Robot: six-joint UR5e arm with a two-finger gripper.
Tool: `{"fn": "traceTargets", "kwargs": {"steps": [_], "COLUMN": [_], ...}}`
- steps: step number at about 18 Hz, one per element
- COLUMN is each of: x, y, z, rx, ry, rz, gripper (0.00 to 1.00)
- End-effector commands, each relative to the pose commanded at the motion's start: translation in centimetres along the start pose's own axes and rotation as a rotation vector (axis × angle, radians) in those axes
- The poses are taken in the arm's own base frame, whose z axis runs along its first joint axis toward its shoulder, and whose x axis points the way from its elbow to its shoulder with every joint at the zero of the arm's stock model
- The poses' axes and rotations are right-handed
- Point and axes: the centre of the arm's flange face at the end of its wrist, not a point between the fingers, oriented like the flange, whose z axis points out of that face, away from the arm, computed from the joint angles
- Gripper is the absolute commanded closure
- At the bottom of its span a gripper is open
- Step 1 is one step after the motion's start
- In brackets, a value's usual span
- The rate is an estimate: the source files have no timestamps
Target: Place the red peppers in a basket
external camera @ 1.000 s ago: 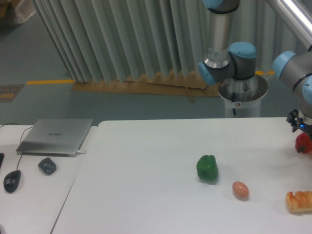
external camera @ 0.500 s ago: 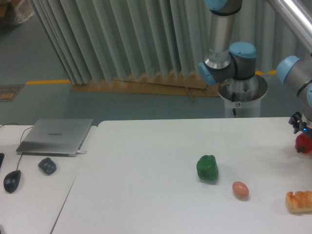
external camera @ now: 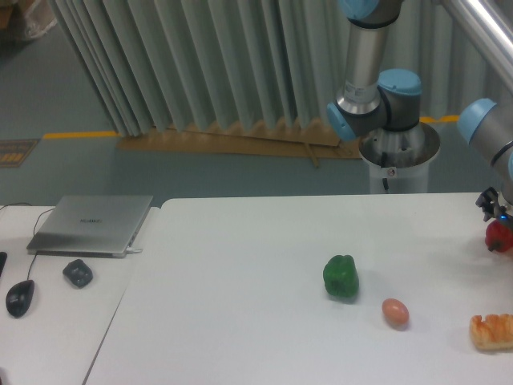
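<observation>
Gripper (external camera: 498, 218) sits at the far right edge of view, mostly cut off by the frame; only a dark bit of it shows, right on top of the red pepper (external camera: 498, 237). Looks like it has the pepper between its fingers, but can't tell for sure whether it's clamped or just touching. Pepper is directly under the gripper, low over the white counter (external camera: 264, 321) near its right edge; whether it's lifted or resting, can't tell.

Green bell pepper (external camera: 341, 277) stands on the counter well to the left of the gripper and a bit nearer the camera. Brown-pink egg (external camera: 394, 313) lies just right of and in front of the green pepper, between it and the gripper's side. Bread piece (external camera: 492, 331) lies in front of the gripper, below the red pepper, at the frame's right edge.

Far left of the gripper, on a separate desk: closed laptop (external camera: 91, 224), dark mouse (external camera: 20, 297), small dark grey lump (external camera: 78, 273).

Arm base (external camera: 398, 156) stands behind the counter, left of the gripper.
</observation>
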Motion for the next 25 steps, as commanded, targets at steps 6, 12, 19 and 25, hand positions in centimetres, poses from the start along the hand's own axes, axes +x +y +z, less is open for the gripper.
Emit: {"fn": "traceTargets", "kwargs": {"steps": [6, 12, 19, 25], "x": [0.2, 1.1, 5.0, 3.8], "y": [0.1, 0.4, 0.1, 3.8], "z": [-1.1, -3.5, -7.7, -11.0], "rx": [-0.001, 0.003, 0.051, 0.041], "ry": [-0.011, 0.003, 0.042, -0.01], "rz": [0.004, 0.002, 0.025, 0.077], "gripper": [0.62, 0.63, 0.63, 0.64]}}
